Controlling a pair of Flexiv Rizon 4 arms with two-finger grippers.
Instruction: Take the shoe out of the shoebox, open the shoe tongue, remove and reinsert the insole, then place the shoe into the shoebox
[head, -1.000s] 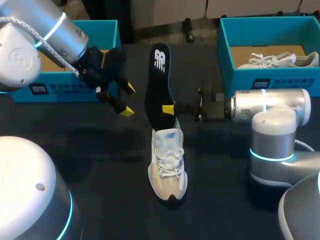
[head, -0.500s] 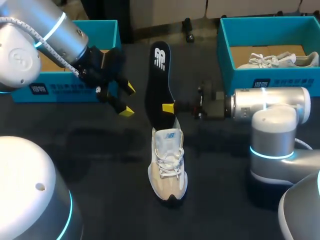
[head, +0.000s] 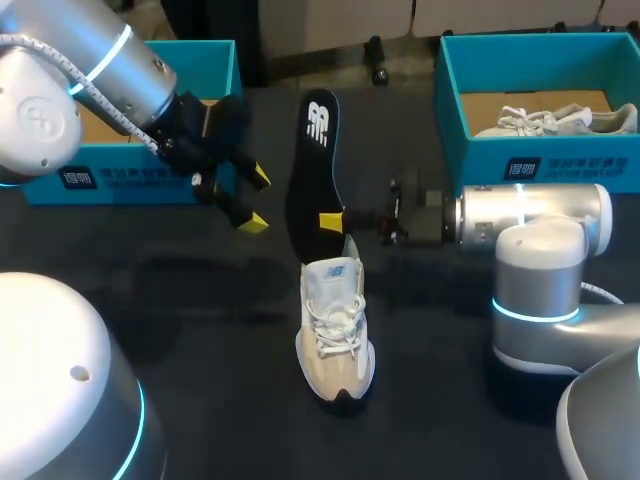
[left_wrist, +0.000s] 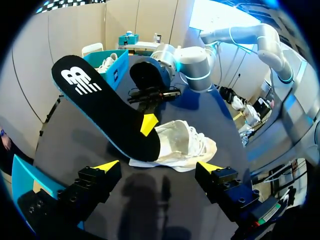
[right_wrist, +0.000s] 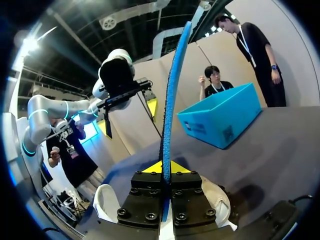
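A white and cream sneaker with white laces (head: 335, 325) sits on its sole on the dark surface (head: 200, 350), about midway between two blue-green cardboard shoeboxes; its dark toe points away from the boxes. A long black insole with a white logo on top (head: 312, 170) stands up out of the back of the shoe, leaning a little; its lower end is at the shoe's opening, and I cannot tell if it touches inside. Seen from the right wrist, the insole's edge (right_wrist: 172, 90) is thin and blue.

The right arm (head: 530, 212) reaches in sideways; the right jaws are clamped on the insole near its lower end, one yellow tip on each flat side. The left arm (head: 90, 70) hangs above the surface in front of the left shoebox (head: 200, 45); the left jaws are wide apart with nothing in them, near the insole but not touching it.

The right shoebox (head: 540, 150) holds another pale shoe (head: 555, 120) lying on brown card.
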